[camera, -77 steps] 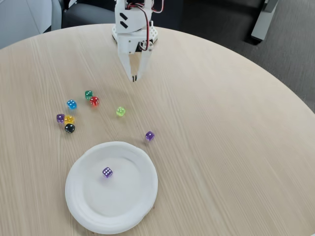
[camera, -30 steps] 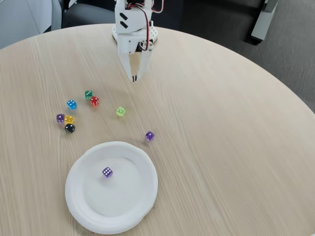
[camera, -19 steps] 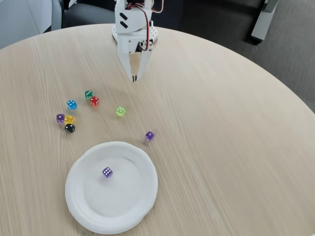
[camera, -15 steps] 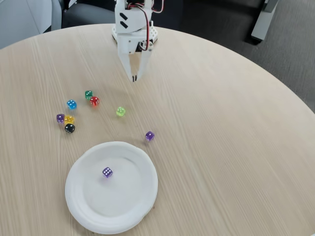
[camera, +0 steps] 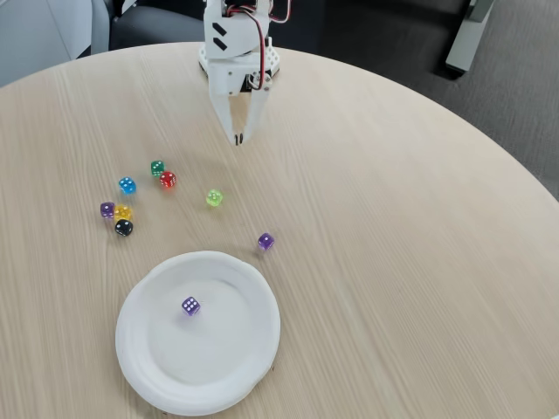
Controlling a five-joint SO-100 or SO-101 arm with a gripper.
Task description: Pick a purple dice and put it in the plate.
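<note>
The purple dice [camera: 190, 305] lies inside the white paper plate [camera: 140, 349] at the front of the table, left of the plate's centre. My white gripper [camera: 238, 140] hangs at the back of the table, pointing down toward the front, far behind the plate. Its fingers are shut with nothing between them.
Another purple die [camera: 265, 242] sits just off the plate's back right rim, and a second one [camera: 106, 209] lies in a cluster at the left with yellow [camera: 123, 212], black [camera: 124, 228], blue [camera: 127, 185], green [camera: 157, 168] and red [camera: 168, 180] dice. A lime die [camera: 214, 198] lies alone.
</note>
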